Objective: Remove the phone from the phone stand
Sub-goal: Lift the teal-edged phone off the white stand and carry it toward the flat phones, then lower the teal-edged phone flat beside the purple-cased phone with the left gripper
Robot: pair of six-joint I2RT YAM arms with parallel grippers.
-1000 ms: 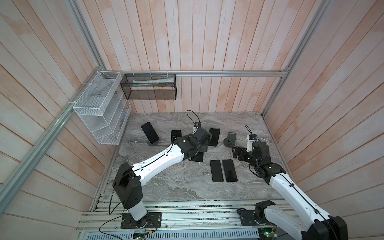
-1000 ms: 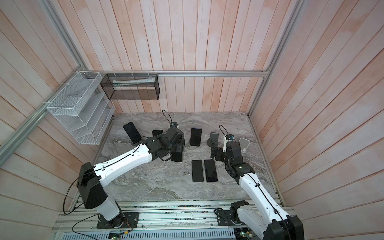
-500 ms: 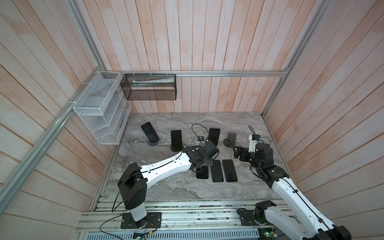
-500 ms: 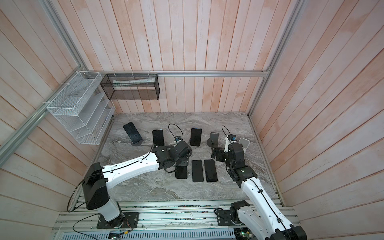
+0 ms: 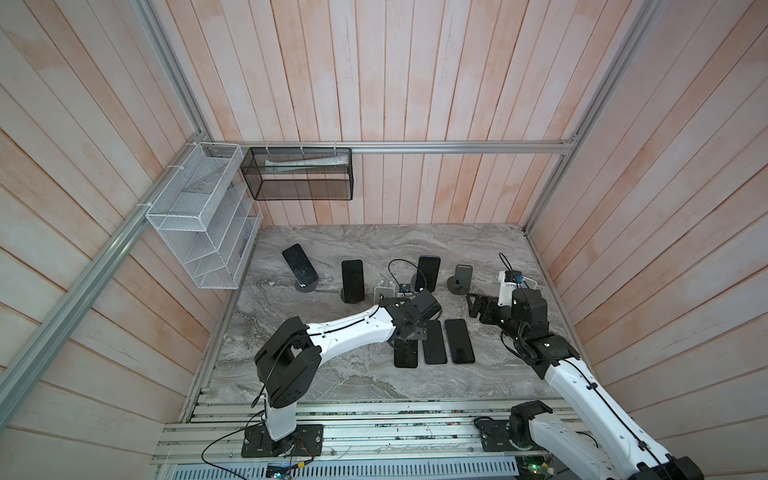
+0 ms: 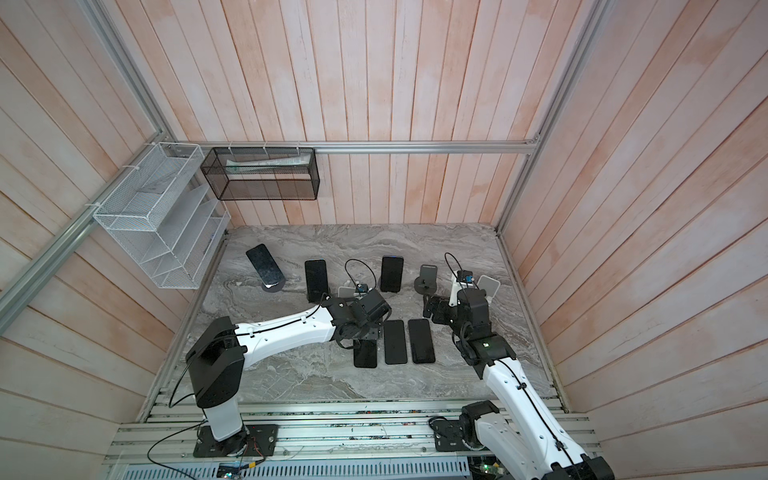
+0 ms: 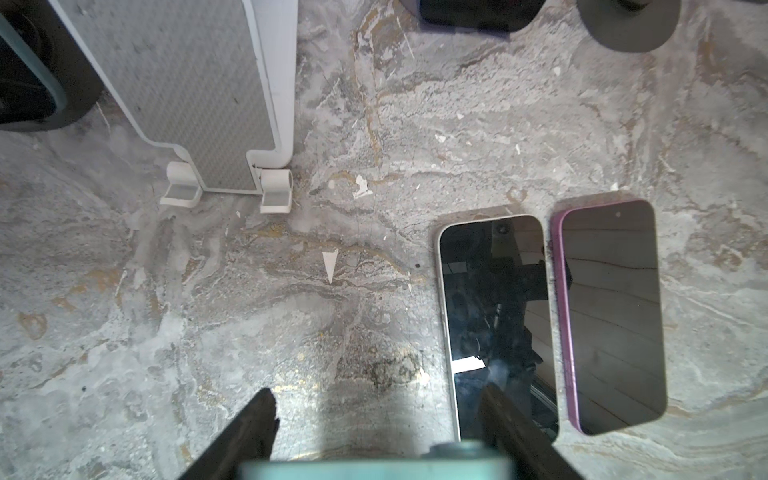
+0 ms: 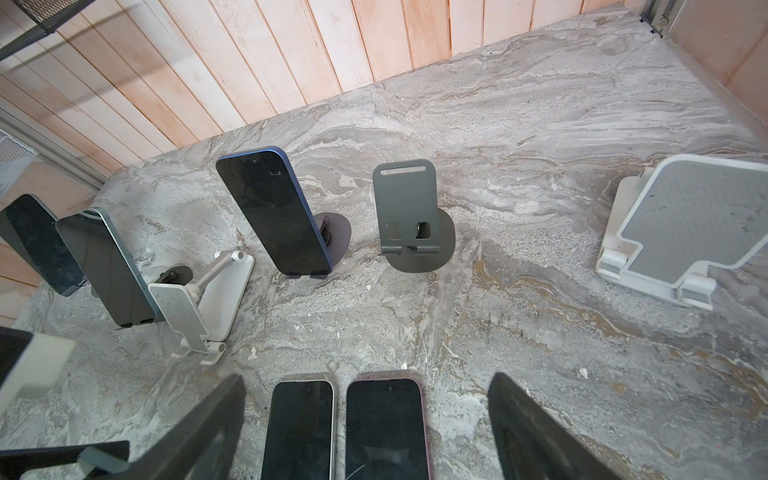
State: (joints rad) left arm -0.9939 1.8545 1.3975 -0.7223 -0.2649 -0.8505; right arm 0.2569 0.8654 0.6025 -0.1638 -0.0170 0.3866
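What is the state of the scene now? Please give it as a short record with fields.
left hand: closed on the held phone
right hand: open, holds nothing
flat phones: two, side by side on the table, beside the held phone
phones on stands: three, behind
empty stands: one dark stand, two white stands

The left gripper (image 7: 377,392) clasps a teal-edged phone (image 7: 374,465) over the marble tabletop (image 7: 291,311). A silver-edged phone (image 7: 494,316) and purple-edged phone (image 7: 611,311) lie flat side by side, near a white phone stand (image 7: 187,83).
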